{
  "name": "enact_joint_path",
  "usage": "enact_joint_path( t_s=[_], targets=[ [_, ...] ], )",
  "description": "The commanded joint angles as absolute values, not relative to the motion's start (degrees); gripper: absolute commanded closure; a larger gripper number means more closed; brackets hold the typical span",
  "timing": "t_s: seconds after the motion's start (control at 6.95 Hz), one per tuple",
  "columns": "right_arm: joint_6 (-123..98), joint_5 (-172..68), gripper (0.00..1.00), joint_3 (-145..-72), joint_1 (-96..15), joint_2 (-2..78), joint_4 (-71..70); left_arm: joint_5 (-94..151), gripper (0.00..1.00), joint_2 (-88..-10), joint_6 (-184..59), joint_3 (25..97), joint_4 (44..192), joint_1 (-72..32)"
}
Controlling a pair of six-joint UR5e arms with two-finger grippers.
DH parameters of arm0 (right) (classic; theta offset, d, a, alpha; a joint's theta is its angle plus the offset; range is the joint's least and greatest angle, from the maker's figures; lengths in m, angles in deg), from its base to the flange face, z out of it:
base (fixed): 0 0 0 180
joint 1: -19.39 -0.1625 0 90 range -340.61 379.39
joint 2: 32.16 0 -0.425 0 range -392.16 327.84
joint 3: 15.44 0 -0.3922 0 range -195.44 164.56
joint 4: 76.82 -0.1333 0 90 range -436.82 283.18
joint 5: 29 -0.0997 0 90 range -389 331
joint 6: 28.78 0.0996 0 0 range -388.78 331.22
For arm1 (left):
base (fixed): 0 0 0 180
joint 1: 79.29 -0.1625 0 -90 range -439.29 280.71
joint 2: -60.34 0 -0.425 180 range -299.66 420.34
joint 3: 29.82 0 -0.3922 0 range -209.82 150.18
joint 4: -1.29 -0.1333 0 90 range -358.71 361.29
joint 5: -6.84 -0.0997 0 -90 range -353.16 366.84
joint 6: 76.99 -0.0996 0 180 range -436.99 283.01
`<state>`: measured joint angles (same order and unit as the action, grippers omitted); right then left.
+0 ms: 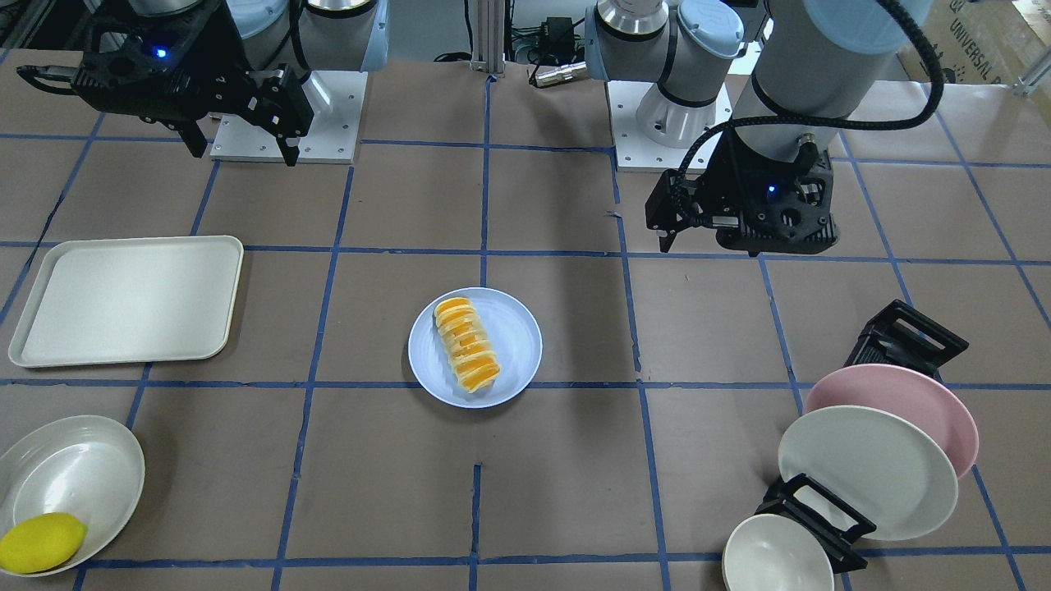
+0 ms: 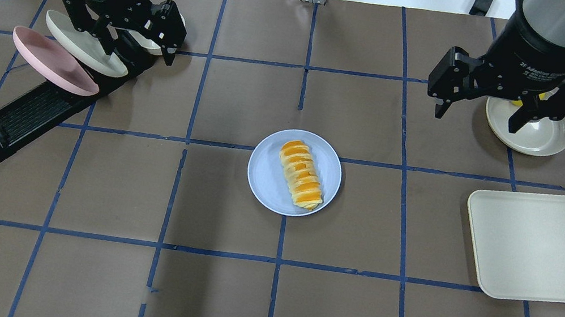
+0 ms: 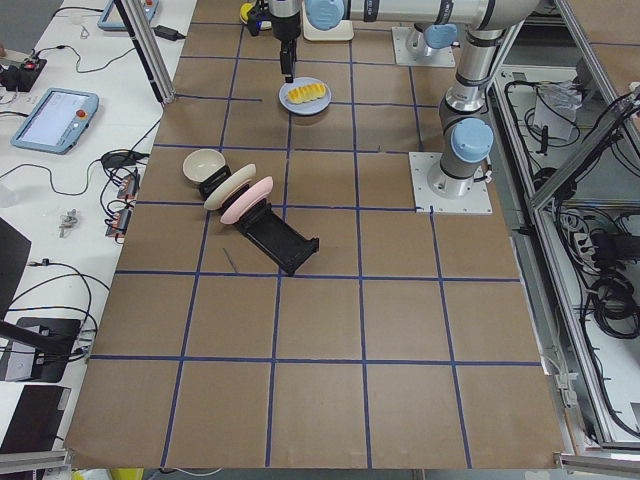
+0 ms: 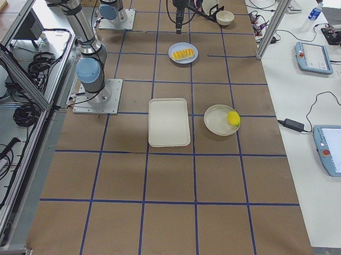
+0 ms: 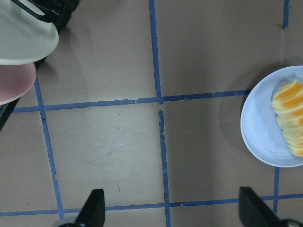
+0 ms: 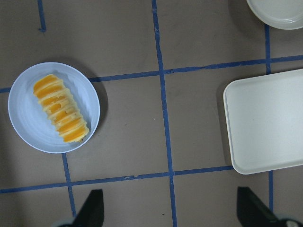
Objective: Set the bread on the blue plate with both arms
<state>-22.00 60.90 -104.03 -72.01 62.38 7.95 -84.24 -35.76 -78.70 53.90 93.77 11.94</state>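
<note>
Our left pincer (image 2: 124, 43) and right pincer (image 2: 474, 120) are wide apart, holding nothing, at ten and two o'clock from the bread (image 2: 301, 175) on the blue plate (image 2: 265, 174).

The bread (image 2: 301, 175) is striped orange and cream, on a plain pale blue plate (image 2: 265, 173). The table (image 2: 213, 296) is brown, gridded with blue tape. Right side: a cream tray (image 2: 546, 248) and a yellow lemon (image 1: 41, 542). Left side: a pink plate (image 2: 52, 61) and a cream-white plate (image 2: 84, 45) in a black rack (image 2: 19, 117).
</note>
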Motion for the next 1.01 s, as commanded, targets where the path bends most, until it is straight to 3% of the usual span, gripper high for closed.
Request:
enact_joint_path(
  t_s=[0.0, 0.86],
  targets=[
    [-22.2, 60.8, 0.0, -104.1, -72.0, 62.4, 8.0, -84.2, 0.0, -34.3, -78.5, 54.6, 94.0, 12.0],
    [-23.3, 61.0, 0.0, -104.3, -72.0, 61.9, 7.9, -84.1, 0.0, -33.5, -78.4, 55.2, 94.5, 12.1]
  ],
)
